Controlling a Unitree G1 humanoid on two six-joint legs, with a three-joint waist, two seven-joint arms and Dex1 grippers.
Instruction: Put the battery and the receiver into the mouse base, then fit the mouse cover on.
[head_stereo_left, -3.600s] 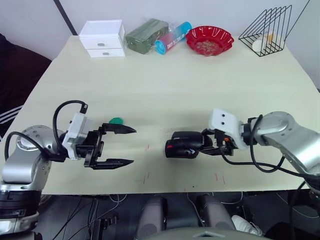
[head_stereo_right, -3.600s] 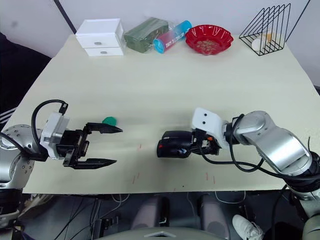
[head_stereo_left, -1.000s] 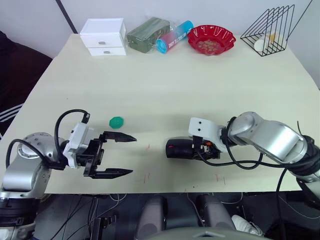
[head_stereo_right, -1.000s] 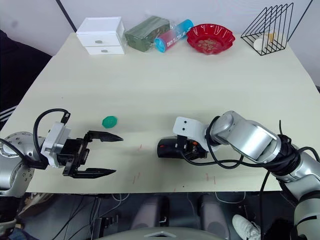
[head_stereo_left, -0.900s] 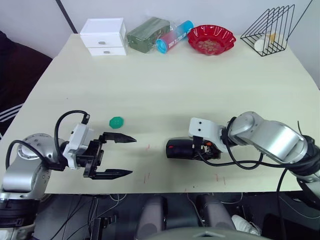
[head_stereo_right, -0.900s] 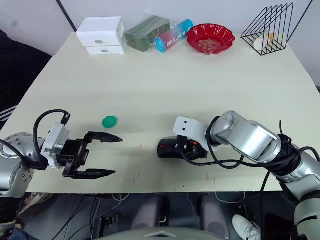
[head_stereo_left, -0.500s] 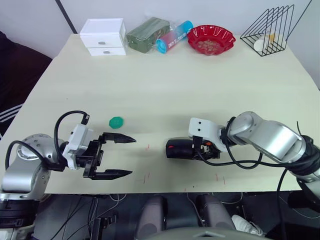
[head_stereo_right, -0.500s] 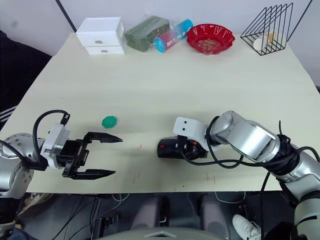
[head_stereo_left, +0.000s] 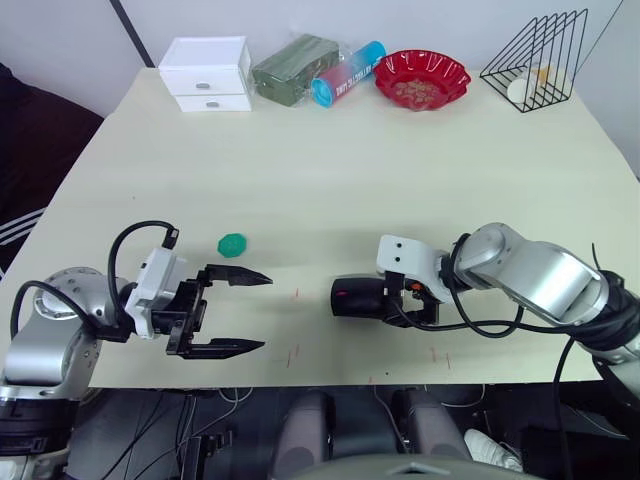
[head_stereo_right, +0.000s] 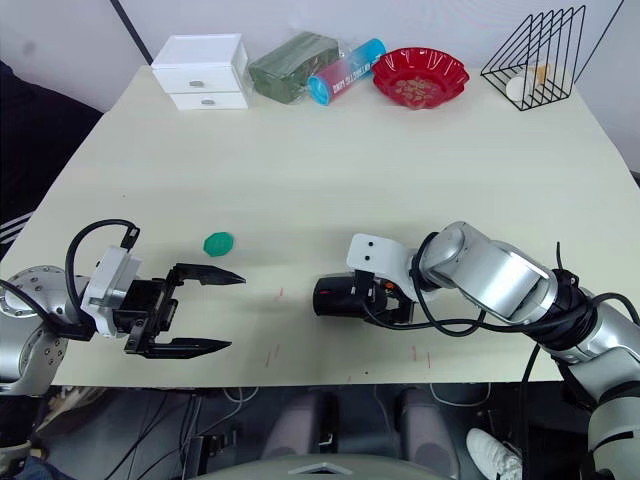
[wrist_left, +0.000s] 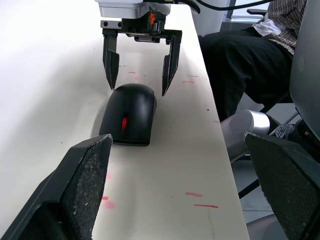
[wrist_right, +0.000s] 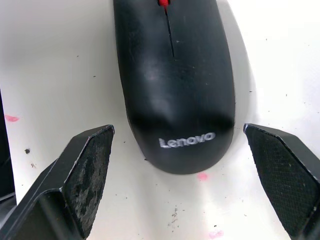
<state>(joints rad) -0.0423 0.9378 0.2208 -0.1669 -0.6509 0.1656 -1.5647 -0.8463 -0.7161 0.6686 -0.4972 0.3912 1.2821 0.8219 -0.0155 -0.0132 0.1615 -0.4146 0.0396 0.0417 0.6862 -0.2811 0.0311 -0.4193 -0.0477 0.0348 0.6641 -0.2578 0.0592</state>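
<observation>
The mouse (head_stereo_left: 362, 298) lies on the table (head_stereo_left: 330, 170) near its front edge, a little right of centre, nose pointing left. In the right wrist view it reads as one closed body: smooth black top, brand lettering at the tail, red wheel at the nose. We cannot tell the cover from the base as separate parts, and we judge the cover is already seated, so the task looks to be at or just past its last step.

Our right gripper (wrist_left: 139, 62) sits just behind the mouse's tail, its two black fingers spread wide. In the left wrist view the fingertips stand to either side of the tail end, apart from it or barely beside it, so the claw holds nothing. The right forearm reaches in from the right, the hand pointing steeply down at the tabletop.

Our left gripper (head_stereo_left: 232, 312) hovers near the front edge, well to the left of the mouse, fingers parted and empty, pointing right toward it. A small green object (head_stereo_left: 232, 244) lies just beyond it.

If the shell is truly clicked home, the next move calls for drawing the right arm straight back to the right without nudging the mouse. If not, a light press on the top would be needed.
</observation>
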